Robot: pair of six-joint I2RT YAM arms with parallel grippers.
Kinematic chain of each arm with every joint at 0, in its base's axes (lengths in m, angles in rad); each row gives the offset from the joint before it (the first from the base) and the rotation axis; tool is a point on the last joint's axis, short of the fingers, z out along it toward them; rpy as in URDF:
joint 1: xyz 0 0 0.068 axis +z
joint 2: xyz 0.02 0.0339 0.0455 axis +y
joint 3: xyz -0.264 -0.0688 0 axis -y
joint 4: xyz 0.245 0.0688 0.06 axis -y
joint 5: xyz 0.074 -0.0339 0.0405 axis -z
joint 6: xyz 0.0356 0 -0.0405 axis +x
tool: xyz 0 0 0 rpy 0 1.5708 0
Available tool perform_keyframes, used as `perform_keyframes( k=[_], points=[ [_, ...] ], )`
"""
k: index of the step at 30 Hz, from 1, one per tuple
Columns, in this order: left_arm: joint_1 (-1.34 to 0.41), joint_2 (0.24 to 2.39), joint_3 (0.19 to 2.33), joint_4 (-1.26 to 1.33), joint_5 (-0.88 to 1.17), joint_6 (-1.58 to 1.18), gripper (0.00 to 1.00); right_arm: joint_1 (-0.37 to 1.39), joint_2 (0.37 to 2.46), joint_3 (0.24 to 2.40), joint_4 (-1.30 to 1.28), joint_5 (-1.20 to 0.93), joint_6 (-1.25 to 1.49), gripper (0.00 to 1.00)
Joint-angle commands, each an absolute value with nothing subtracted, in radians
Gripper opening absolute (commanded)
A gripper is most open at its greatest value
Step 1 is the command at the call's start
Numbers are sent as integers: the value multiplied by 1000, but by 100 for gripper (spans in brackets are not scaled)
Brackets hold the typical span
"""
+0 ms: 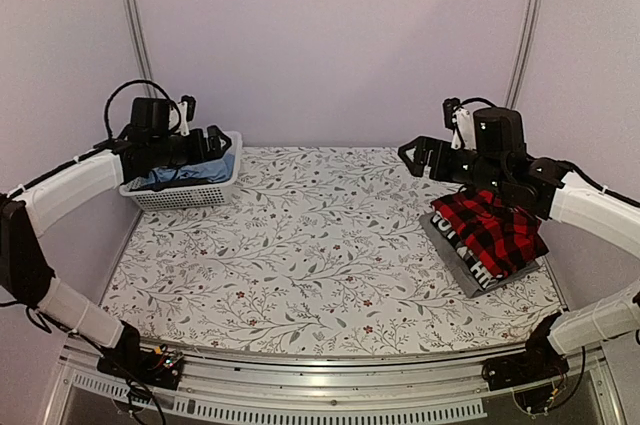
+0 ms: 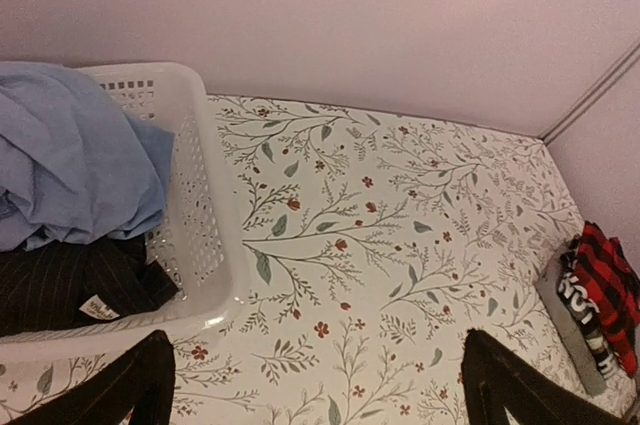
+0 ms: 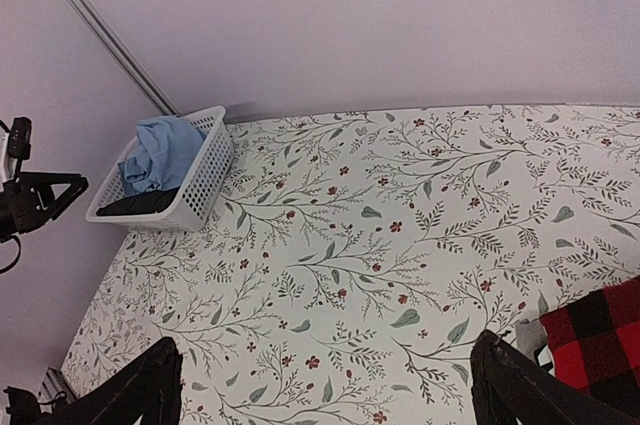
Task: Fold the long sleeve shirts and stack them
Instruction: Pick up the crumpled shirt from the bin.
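The basket (image 2: 205,235) is white plastic, perforated and faintly glossy; the blue shirt (image 2: 70,155) in it is soft, creased matt cloth, and the dark cloth (image 2: 60,285) there is finely pinstriped. The plaid shirt (image 1: 495,230) and grey shirt (image 1: 455,257) are matt cloth too. The table (image 1: 320,245) has a smooth, matt floral print, its near rail (image 1: 320,382) dull metal.

A white basket (image 2: 212,245) sits at the left of the flowery counter (image 2: 400,235). A light blue shirt (image 2: 70,160) is bunched up inside it, partly over a dark striped cloth (image 2: 60,285). Far right, a red plaid shirt (image 2: 612,285) lies on a grey shirt (image 2: 572,330). The left tool (image 2: 315,355) has its two dark fingers (image 2: 130,385) wide apart.
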State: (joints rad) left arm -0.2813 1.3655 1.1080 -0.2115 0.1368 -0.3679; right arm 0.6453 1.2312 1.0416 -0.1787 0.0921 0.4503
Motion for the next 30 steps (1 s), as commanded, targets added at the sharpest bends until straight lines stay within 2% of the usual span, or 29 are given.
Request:
perform_keyframes(
  k=[1, 11, 17, 19, 21, 23, 28, 30],
  points=[
    [-169, 1513, 1204, -314, 50, -421, 100, 647, 1246, 1071, -177, 83, 422, 99],
    [-2, 1879, 1487, -406, -39, -431, 100, 647, 1241, 1038, -151, 47, 414, 99],
    [46, 2082, 1651, -408, -8, -430, 99, 647, 1228, 1014, -137, 22, 429, 99],
    [47, 2129, 1692, -401, 3, -428, 94, 647, 1224, 1007, -131, 15, 435, 99],
    [47, 2157, 1730, -404, 14, -428, 84, 647, 1221, 1002, -128, 10, 441, 99],
    [47, 2164, 1763, -405, 20, -428, 68, 647, 1221, 999, -126, 10, 447, 99],
    [46, 2117, 1779, -393, 28, -415, 12, 647, 1221, 997, -124, 10, 457, 99],
    [42, 2080, 1776, -390, 37, -405, 0, 647, 1222, 997, -121, 10, 460, 99]
  ],
)
